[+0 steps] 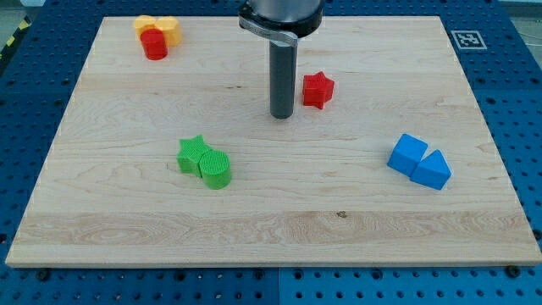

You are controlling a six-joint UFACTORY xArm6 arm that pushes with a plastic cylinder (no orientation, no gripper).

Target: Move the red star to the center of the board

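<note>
The red star [318,89] lies on the wooden board [271,220], right of centre and toward the view's top. My tip [281,115] rests on the board just left of the red star and slightly lower, with a small gap between them. The dark rod rises straight up from the tip to the arm's end at the view's top.
A green star [194,153] touches a green cylinder [215,168] at lower left of centre. A red cylinder [154,44] sits against a yellow block [159,28] at the top left. A blue cube [408,154] and a blue triangular block [434,170] sit at the right.
</note>
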